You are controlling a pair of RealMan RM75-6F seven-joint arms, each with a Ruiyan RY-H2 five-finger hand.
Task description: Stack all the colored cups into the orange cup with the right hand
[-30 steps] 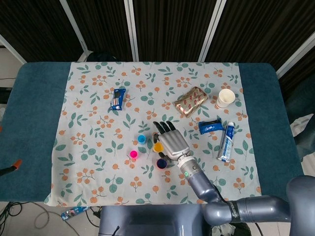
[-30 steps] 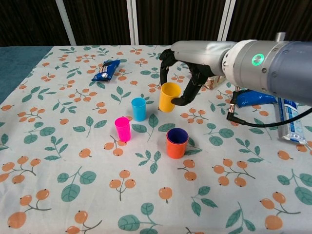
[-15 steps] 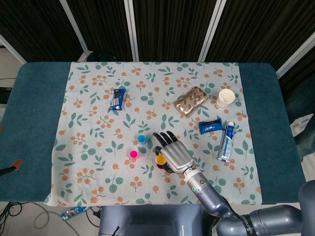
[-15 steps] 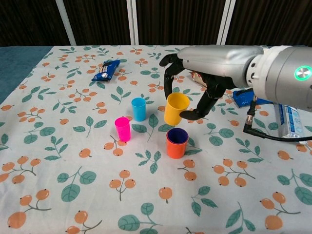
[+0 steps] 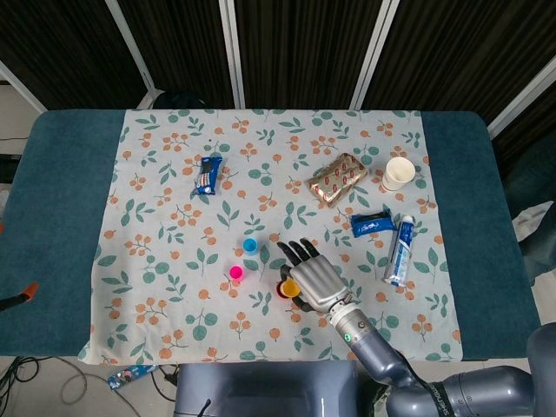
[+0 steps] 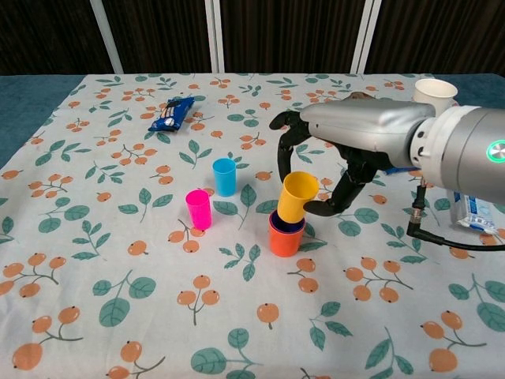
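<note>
My right hand (image 6: 339, 150) (image 5: 314, 278) holds a yellow cup (image 6: 297, 197) (image 5: 288, 288), tilted, its base at the mouth of the orange cup (image 6: 285, 237). The orange cup stands on the cloth with a purple cup nested inside it. In the head view the yellow cup covers most of the orange cup. A blue cup (image 6: 225, 176) (image 5: 250, 246) and a pink cup (image 6: 199, 209) (image 5: 235, 274) stand upright to the left, apart from the hand. My left hand shows only at the left edge of the head view.
A blue snack packet (image 6: 171, 114) (image 5: 208, 175) lies at the back left. A gold packet (image 5: 336, 178), a white paper cup (image 5: 399, 173) (image 6: 435, 89), a blue wrapper (image 5: 372, 224) and a toothpaste tube (image 5: 399, 252) lie to the right of the hand.
My right hand has carried the yellow cup down and toward the near edge, from beside the blue cup to the mouth of the orange cup. The other cups have not moved.
</note>
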